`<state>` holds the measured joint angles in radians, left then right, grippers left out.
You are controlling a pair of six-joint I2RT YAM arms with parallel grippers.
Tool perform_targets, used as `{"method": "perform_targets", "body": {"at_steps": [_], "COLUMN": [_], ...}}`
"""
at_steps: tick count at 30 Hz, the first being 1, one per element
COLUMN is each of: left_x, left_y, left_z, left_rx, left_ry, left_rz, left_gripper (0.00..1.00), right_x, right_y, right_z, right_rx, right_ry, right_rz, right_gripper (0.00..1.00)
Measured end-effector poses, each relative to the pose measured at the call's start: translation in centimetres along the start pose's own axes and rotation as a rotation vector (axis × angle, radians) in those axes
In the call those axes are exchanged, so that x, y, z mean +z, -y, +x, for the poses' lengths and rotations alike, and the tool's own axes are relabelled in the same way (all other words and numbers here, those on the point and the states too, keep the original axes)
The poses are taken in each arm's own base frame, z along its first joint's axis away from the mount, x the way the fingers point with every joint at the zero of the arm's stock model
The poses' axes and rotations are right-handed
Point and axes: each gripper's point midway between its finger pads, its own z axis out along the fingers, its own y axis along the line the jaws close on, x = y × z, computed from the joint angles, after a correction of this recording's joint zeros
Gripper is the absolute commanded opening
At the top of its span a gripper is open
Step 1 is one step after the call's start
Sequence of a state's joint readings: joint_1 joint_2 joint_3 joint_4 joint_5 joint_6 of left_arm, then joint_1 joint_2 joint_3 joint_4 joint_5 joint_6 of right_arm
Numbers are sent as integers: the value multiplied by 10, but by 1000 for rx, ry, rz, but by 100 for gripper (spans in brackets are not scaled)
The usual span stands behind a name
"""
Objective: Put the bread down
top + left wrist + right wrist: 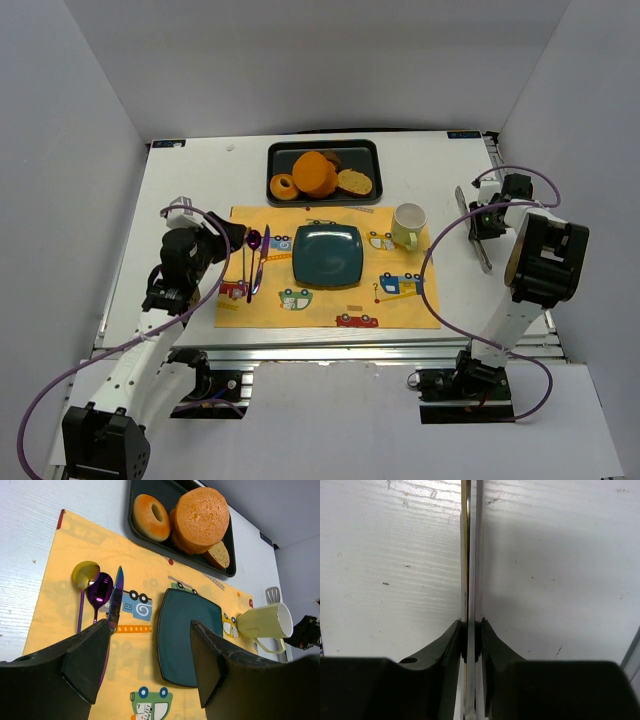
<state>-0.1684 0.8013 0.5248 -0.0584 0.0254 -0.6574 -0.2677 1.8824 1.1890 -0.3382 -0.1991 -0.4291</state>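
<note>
The bread (354, 182) is a tan speckled slice lying in the black tray (368, 149) at the back, tucked against the big orange bun (315, 174); it also shows in the left wrist view (218, 555). The teal plate (327, 254) sits bare on the yellow placemat (400, 310). My left gripper (232, 237) is open and empty over the mat's left part, left of the plate (190, 635); its jaws (149, 627) stand wide apart. My right gripper (487, 222) is shut on a pair of metal tongs (471, 555) on the table at the right.
A small orange ring piece (284, 187) lies at the tray's left. Purple and gold spoons (97, 592) and a knife (116, 597) lie on the mat's left. A pale green mug (408, 225) stands right of the plate. White walls enclose the table.
</note>
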Motion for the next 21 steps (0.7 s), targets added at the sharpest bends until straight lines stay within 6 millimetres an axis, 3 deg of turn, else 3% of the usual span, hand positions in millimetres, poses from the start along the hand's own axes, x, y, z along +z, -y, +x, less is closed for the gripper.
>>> {"method": "perform_targets", "body": {"at_steps": [4,8,12,16,19,21], "left_x": [0,0,1,2,1,-1], "left_y": [-2,-2,-2,-3,-2,-1], "left_z": [4,3,4,5,4,3], "left_rx": [-15,-24,-24,-24,-24,-27], "left_ry": [-6,-4,-8,-11,-8,-3], "left_rz": [-5,-3,-5,-7,-5,-1], "left_gripper": [74,74,74,74,74,74], "right_x": [-4,-27,-65,-107,-136,-145], "right_y": [-10,-34,-58,-100,-141,-162], "right_z": [1,-16,-90,-172,-211,-226], "right_rx": [3,-22,-115,-263,-358,-405], "right_ry": [-1,46,194,368,449,473], "right_rz": [-48,-159,-235,-286,-344,-374], "right_gripper": [16,25,32,37,39,41]}}
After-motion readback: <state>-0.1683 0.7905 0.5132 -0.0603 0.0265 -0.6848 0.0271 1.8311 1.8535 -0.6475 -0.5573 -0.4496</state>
